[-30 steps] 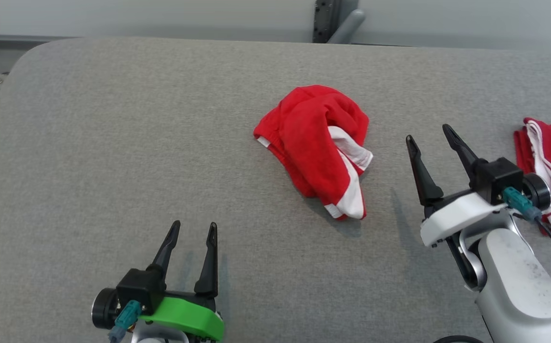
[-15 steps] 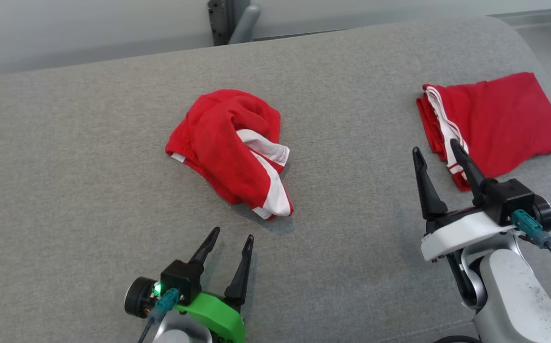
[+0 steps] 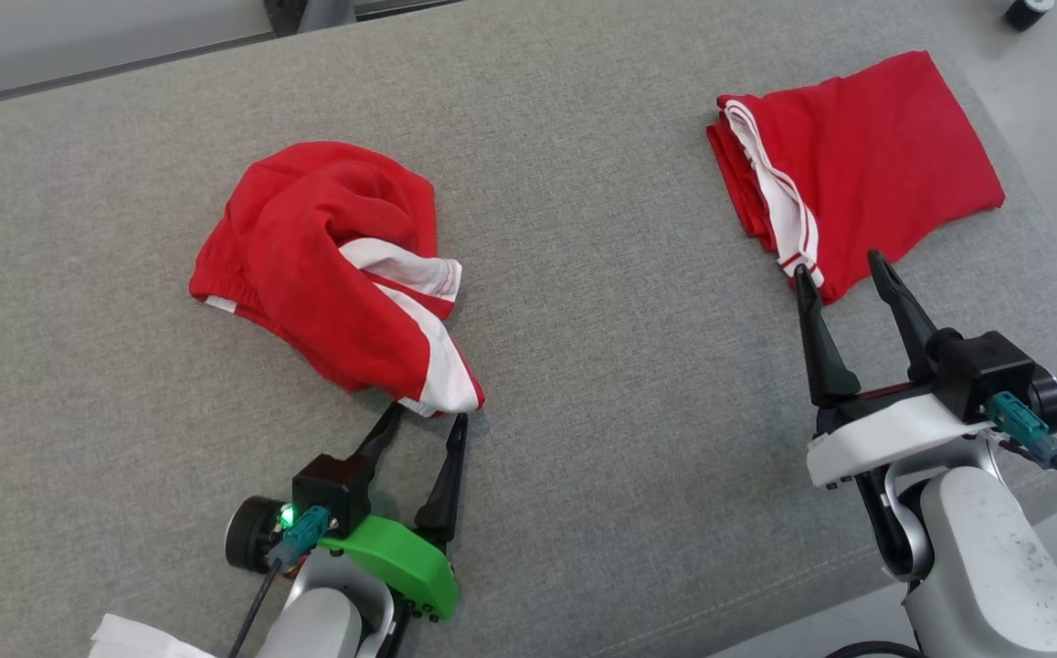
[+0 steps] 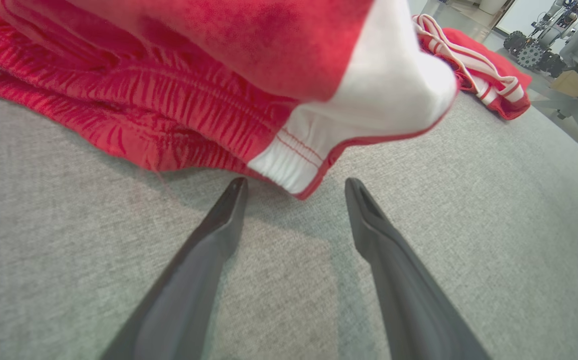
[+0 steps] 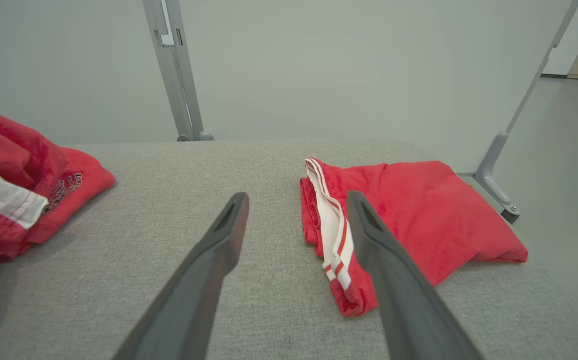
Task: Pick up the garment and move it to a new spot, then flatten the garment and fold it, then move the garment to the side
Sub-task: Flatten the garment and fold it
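Two red garments with white trim lie on the grey tabletop [image 3: 601, 302]. The crumpled garment [image 3: 327, 265] is heaped well in from the edges, and a folded garment [image 3: 866, 155] lies flat by the far right corner. Wide open and empty, the left claw [image 3: 428, 414] sits low over the tabletop, its fingertips flanking the crumpled garment's near white-banded hem; whether they touch it is unclear. Equally spread and holding nothing, the right claw [image 3: 838, 264] hovers near the right edge, tips pointing at the folded garment's near end.
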### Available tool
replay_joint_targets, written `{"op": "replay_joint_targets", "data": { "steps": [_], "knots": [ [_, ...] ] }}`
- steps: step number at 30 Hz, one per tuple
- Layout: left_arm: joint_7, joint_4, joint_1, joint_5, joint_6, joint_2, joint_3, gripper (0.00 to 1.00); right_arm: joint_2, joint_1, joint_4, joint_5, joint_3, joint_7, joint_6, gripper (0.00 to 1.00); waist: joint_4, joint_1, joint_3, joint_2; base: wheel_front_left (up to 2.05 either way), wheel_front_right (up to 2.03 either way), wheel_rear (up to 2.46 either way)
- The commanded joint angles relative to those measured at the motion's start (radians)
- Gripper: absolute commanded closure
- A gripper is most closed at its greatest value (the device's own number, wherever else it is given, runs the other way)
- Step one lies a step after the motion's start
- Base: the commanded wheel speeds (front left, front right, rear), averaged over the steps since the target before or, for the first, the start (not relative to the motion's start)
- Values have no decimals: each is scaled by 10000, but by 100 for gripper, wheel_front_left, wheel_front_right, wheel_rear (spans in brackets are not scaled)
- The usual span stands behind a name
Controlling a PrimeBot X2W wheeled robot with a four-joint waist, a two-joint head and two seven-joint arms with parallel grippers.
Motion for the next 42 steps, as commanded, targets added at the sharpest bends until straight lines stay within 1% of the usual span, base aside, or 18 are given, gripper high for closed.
{"op": "replay_joint_targets", "data": {
  "steps": [1, 2, 3, 4, 5, 6, 7, 11, 15, 20, 24, 27, 31, 35, 39, 40, 41, 42],
  "knots": [
    [6, 36, -102, -30, -39, 50, 13, 0, 7, -96, -36, -21, -35, -21, -22, 0, -164, 0, 167, 0, 0, 0, 0],
    [6, 12, -116, -69, -38, 49, 35, 0, 23, -104, -39, -27, -41, -21, -22, 0, -170, 0, 182, 0, 0, 0, 0],
    [6, -27, -144, -105, -2, 49, 79, 16, 68, -103, -40, -37, -60, -21, -22, 0, -167, 0, 209, 0, 0, 0, 0],
    [6, -92, -163, -154, 53, 50, 142, 25, 80, -114, -33, -34, -62, -21, -22, 0, -160, 0, 223, 0, 0, 0, 0],
    [6, -175, -192, -148, 81, 50, 202, 53, 100, -127, -31, -41, -63, -21, -22, 0, -153, 0, 238, 0, 0, 0, 0],
    [6, -232, -196, -121, 93, 47, 243, 75, 112, -124, -32, -45, -60, -22, -22, 0, -145, 0, 253, 0, 0, 0, 0],
    [6, -267, -187, -130, 100, 49, 275, 100, 114, -126, -34, -41, -61, -22, -22, 0, -134, 0, 267, 0, 0, 0, 0],
    [6, -672, -214, 7, 42, 49, 405, 100, 134, -132, -16, -41, -162, -20, -22, 0, 39, 0, 264, 0, 0, 0, 0],
    [6, -1458, -100, 229, 67, 50, 629, 100, 98, 54, 72, 56, -376, -22, -22, 0, 510, 0, 78, 0, 0, 0, 0],
    [6, -2430, 258, 721, 192, 49, 1081, 100, 103, 326, 159, 111, -632, -22, -22, 0, 1573, 0, -349, 0, 0, 0, 0],
    [6, -2649, 430, 1477, 152, 80, 1617, 100, 183, 543, 250, 149, -662, -22, -22, 0, 2568, 0, -706, 0, 0, 0, 0],
    [6, -2610, 540, 1964, 52, 461, 1967, 100, 254, 589, 305, 179, -598, -22, -22, 0, 3211, 0, -923, 0, 0, 0, 0],
    [6, -2379, 599, 2454, -54, 1288, 2309, 100, 374, 604, 415, 214, -399, -22, -22, 0, 3684, 0, -1088, 0, 0, 0, 0],
    [6, -2051, 571, 2759, -16, 1946, 2566, 100, 430, 592, 479, 208, -286, -22, -22, 0, 3760, 0, -1121, 0, 0, 0, 0],
    [6, -1554, 454, 2835, 302, 2452, 2979, 100, 437, 557, 548, 203, -99, -22, -22, 0, 3532, 0, -1074, 0, 0, 0, 0],
    [6, -1398, 404, 2788, 383, 2487, 3079, 94, 435, 552, 565, 183, -94, -22, -22, 0, 3448, 0, -1063, 0, 0, 0, 0],
    [6, -1136, 419, 2720, 464, 2465, 3180, 58, 419, 555, 600, 170, -87, -22, -22, 0, 3354, 0, -1063, 0, 0, 0, 0],
    [6, -1035, 396, 2639, 537, 2377, 3258, 0, 404, 553, 626, 172, -66, -22, -22, 0, 3254, 0, -1057, 0, 0, 0, 0]
  ]
}}
